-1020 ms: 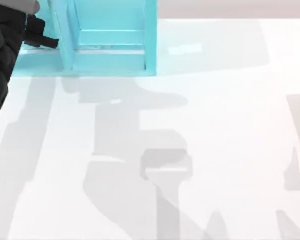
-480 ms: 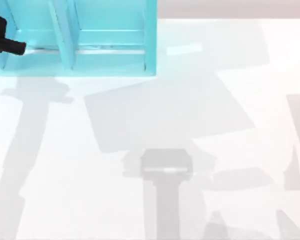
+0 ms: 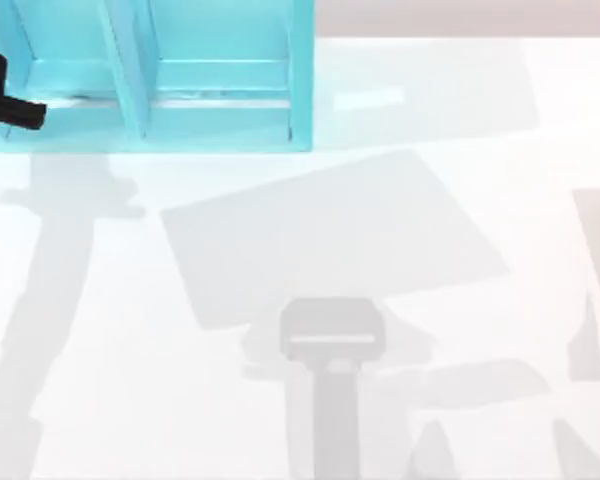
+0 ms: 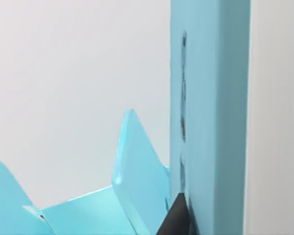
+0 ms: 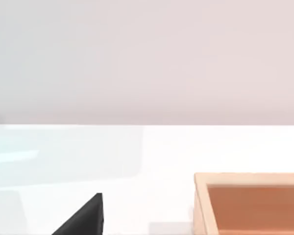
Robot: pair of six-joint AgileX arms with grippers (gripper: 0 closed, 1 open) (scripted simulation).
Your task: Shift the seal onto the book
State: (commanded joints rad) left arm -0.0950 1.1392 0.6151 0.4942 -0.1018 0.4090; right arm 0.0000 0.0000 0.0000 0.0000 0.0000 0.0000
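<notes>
Left gripper (image 3: 10, 100) at the shelf (image 3: 220, 110) on the desk's (image 3: 460, 400) far left (jaws' state: cannot tell).

White table (image 3: 460, 300), light-blue compartment shelf (image 3: 220, 110) at its far left, wooden box (image 5: 250, 203)

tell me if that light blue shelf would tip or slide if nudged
Probably stiff: the shelf has thick-looking panels and dividers. Its broad footprint suggests sliding rather than tipping. The left gripper sits at its left end, so a nudge there might twist it.
</notes>
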